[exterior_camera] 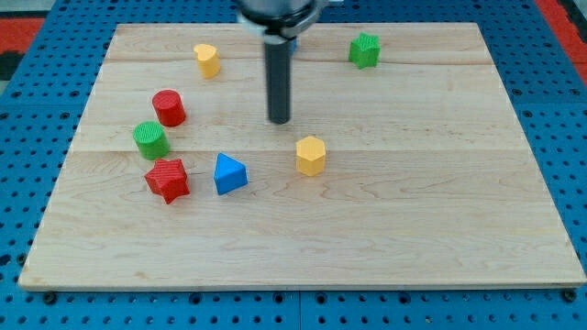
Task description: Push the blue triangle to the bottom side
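Note:
The blue triangle [229, 173] lies on the wooden board [385, 229], left of centre. My tip [279, 120] is the lower end of the dark rod. It stands above and to the right of the blue triangle, apart from it. A yellow hexagon block [311, 155] sits just below and right of the tip. A red star block [168, 179] lies left of the blue triangle.
A green cylinder [149, 139] and a red cylinder [169, 107] sit at the view's left. A yellow block [207, 60] is near the top left. A green star block [364, 49] is near the top right. Blue pegboard surrounds the board.

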Motion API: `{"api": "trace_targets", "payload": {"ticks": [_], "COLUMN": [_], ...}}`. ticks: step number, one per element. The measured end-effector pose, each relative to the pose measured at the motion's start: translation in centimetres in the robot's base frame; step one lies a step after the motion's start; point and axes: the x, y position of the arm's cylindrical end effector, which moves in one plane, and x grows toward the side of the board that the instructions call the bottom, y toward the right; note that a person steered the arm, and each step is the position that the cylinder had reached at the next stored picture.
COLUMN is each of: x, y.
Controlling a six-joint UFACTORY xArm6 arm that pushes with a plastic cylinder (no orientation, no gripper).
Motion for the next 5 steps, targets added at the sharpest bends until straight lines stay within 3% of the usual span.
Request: {"api": "trace_targets", "payload": {"ticks": [1, 3, 4, 5], "x": [3.8, 10.5, 7.1, 6.2], "y": [-5.5, -1.1, -2.1, 1.1]}}
